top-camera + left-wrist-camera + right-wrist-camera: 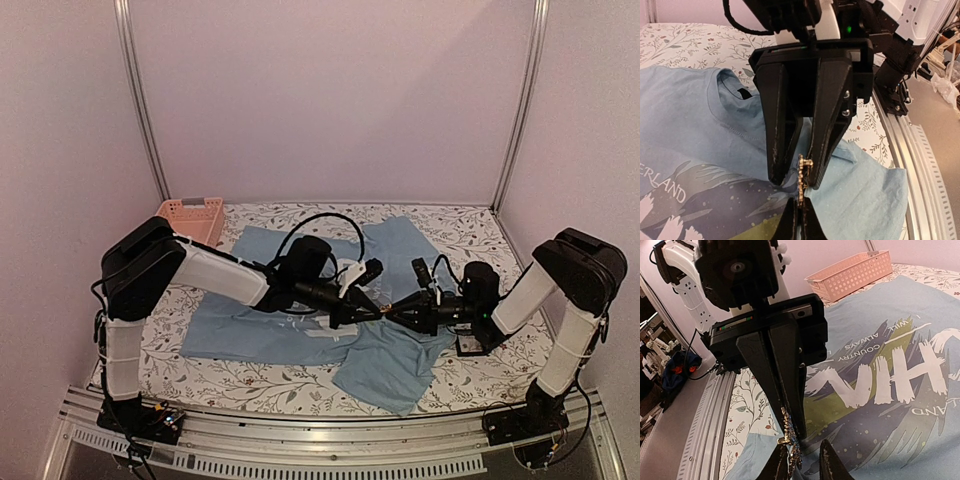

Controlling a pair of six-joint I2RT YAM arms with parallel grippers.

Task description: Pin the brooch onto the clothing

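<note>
The clothing [240, 320], a light blue T-shirt [690, 115] with white lettering [900, 340], lies spread on the floral table cover, its near hem rumpled. Both grippers meet tip to tip above its lower right part. The brooch [802, 177], a tiny glittery gold cluster [790, 432] [384, 311], stands on edge between them. My left gripper [800, 206] [372, 306] [795, 426] is shut on it. My right gripper [802, 462] [396, 313] [796, 181] has its jaws apart astride the brooch, one finger touching the brooch.
A pink plastic basket [190, 218] [850, 272] stands at the back left beside the shirt. A small black open-frame box [470, 345] sits under the right forearm. The aluminium rail [920, 165] runs along the near table edge. Frame posts rise at both back corners.
</note>
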